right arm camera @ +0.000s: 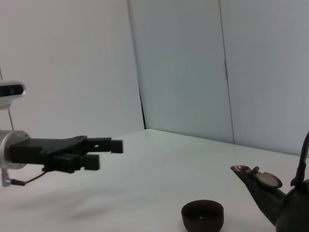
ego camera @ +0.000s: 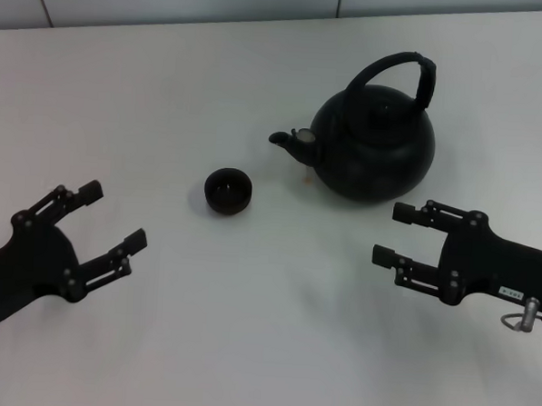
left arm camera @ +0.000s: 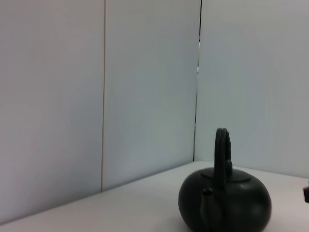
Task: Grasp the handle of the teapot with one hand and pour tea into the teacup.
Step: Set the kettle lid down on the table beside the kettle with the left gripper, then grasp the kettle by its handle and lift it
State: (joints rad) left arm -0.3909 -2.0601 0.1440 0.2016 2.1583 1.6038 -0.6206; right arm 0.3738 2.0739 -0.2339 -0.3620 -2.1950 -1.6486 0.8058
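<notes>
The right wrist view crops the teapot (ego camera: pixel 374 145) to its spout beside the teacup (ego camera: pixel 228 191) (only the head view shows everything). Left gripper (ego camera: pixel 114 217) and right gripper (ego camera: pixel 398 234) hover wide, empty.

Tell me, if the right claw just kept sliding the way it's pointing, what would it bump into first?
Probably the teacup, if the gripper is low enough: the right gripper points toward the robot's left, passing in front of the teapot, in line with the teacup. Depth is uncertain.
</notes>
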